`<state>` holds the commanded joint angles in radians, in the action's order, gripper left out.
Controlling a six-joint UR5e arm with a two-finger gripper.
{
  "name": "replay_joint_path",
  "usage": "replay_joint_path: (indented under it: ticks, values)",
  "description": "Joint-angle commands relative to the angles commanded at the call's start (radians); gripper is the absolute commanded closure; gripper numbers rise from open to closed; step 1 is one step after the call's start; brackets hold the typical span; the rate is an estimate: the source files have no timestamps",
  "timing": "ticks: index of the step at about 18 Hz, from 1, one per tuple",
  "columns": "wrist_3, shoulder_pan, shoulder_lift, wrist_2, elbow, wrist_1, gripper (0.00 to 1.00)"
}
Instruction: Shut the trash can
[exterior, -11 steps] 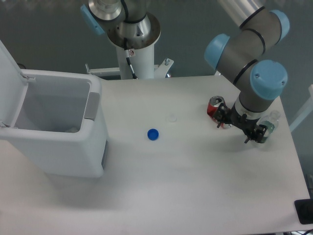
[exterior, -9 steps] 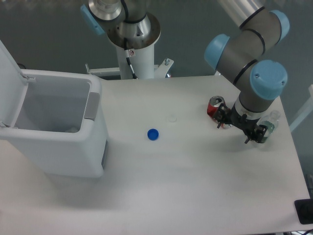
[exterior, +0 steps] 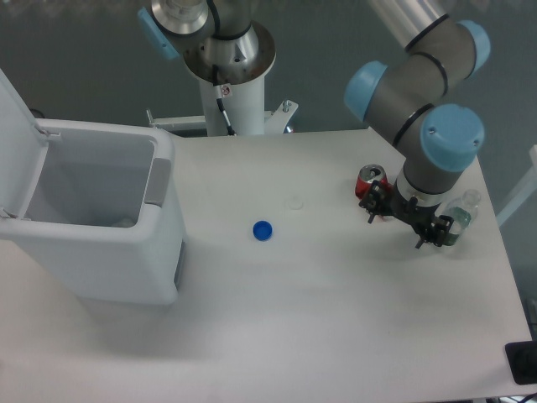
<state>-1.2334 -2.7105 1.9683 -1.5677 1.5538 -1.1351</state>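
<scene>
The trash can (exterior: 92, 220) is a large white bin at the table's left side, standing open. Its flat white lid (exterior: 15, 122) is swung up and back at the far left. A grey latch strip (exterior: 156, 180) runs along its right rim. My gripper (exterior: 396, 228) is far off at the right of the table, pointing down with its two black fingers spread apart and nothing between them. It hangs just beside a crushed red soda can (exterior: 370, 184).
A blue bottle cap (exterior: 263, 229) and a small clear cap (exterior: 294, 202) lie mid-table. A clear plastic bottle (exterior: 458, 215) lies right of the gripper. The robot's base column (exterior: 231, 75) stands at the table's back edge.
The arm and gripper have shifted slightly to the left; the trash can and its lid have not moved.
</scene>
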Motion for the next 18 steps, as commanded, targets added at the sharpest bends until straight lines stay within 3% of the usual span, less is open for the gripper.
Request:
replay_joint_path:
  ticks: [6,9,14,15,18]
  values:
    - [0.015,0.001,-0.092,-0.005,0.048,-0.008,0.00]
    - [0.110,0.006,-0.146,0.008,0.061,-0.011,0.00]
    - [0.222,0.023,-0.245,0.124,0.066,-0.043,0.00]
    - [0.274,0.032,-0.270,0.142,0.066,-0.057,0.05]
    - [0.400,0.052,-0.331,0.190,0.072,-0.093,0.33]
